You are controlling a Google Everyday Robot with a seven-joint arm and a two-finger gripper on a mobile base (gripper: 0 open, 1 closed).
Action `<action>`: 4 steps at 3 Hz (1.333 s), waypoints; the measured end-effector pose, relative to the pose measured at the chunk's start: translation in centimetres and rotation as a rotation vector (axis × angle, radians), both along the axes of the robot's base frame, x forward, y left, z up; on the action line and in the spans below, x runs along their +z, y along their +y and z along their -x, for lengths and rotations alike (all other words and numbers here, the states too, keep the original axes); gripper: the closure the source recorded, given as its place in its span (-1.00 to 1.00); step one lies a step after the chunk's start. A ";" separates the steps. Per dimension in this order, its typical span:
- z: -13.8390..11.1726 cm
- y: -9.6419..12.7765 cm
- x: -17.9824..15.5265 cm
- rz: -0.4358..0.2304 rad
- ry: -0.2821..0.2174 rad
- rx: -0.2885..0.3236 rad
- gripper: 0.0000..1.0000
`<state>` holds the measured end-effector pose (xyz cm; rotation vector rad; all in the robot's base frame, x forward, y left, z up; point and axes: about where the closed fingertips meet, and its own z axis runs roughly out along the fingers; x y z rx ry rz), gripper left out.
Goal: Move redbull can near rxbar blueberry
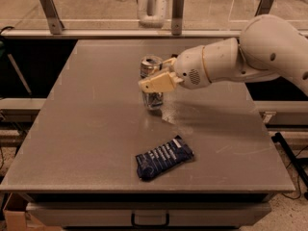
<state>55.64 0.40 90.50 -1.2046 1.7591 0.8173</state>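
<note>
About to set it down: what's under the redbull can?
Only bare table shows below the redbull can, held by the gripper mid-table. Whether its base touches cannot be seen; the near finger covers its middle.

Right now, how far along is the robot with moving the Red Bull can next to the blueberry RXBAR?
Done: the gripper is closed around the upright redbull can. In hand: the can is at the middle of the table, clearly apart from the rxbar blueberry lying near the front edge. Left: bring the can forward until it is beside the bar, then let go.
</note>
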 end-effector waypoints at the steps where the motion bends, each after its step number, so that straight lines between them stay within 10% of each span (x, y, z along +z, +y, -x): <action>1: 2.4 -2.1 -0.3 0.038 -0.010 -0.022 1.00; 4: 7.1 -3.5 -2.3 0.119 -0.048 0.066 -0.26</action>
